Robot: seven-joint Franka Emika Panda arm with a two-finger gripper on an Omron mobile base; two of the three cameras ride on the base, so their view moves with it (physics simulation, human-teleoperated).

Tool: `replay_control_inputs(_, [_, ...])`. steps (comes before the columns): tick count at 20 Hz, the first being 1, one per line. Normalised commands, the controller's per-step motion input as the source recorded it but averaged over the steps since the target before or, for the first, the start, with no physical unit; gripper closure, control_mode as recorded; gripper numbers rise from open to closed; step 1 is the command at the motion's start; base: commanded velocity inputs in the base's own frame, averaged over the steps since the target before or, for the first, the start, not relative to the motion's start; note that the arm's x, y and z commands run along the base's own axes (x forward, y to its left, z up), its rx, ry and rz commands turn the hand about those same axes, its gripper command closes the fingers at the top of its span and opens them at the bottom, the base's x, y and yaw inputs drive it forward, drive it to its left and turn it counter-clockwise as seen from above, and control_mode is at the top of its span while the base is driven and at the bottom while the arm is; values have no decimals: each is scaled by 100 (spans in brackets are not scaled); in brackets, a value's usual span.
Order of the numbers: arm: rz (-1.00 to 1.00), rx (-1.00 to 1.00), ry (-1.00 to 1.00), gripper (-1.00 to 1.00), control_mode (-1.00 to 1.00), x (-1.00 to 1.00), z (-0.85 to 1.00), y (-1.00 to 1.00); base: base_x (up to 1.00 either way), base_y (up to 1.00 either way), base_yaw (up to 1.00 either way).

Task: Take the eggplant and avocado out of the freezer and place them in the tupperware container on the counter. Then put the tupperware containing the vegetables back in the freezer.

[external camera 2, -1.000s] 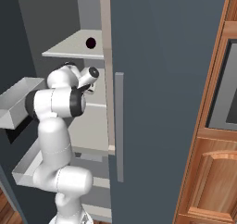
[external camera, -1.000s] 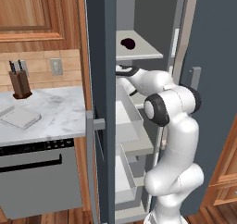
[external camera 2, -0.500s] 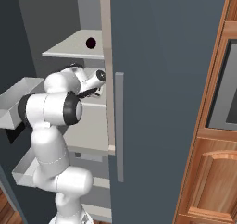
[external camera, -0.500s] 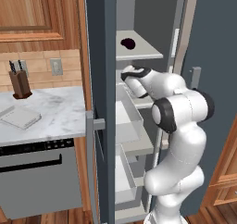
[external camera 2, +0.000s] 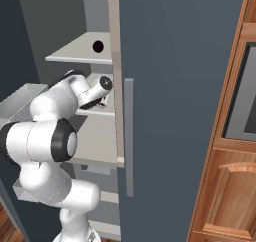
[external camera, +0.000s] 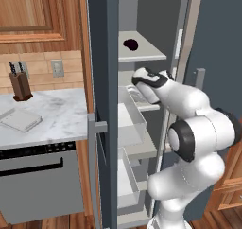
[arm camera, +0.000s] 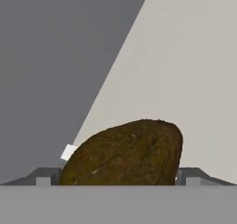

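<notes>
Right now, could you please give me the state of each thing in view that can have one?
freezer: door open.
door bins: fixed to the inside of the open door.
eggplant: lying on the upper shelf, untouched.
avocado: close between the claw's fingertips; grip cannot be told.
tupperware container: on the counter, nothing in it.
claw: inside the freezer, around the avocado.

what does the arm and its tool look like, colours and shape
The glossy white robot arm is built of fat rounded segments, with dark grey-black rings at the joints and a black band near the wrist. Its tool ends in two small squarish grey fingertips. No cables or markings are visible.
</notes>
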Motion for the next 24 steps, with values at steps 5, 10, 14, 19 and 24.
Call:
replay_control_inputs(5, [-4,-3,0,100,-100,-72,40,-11,0,0,0])
replay_control_inputs(10, [-6,-7,0,100,-100,-81,25,-11,0,0,0])
replay_control_inputs(14, [-10,-10,0,100,-100,-73,24,-10,0,0,0])
replay_control_inputs(19, [-12,-6,1,100,-100,-63,58,-14,0,0,0])
replay_control_inputs(24, [-13,-10,15,100,-100,-39,74,-26,0,0,0])
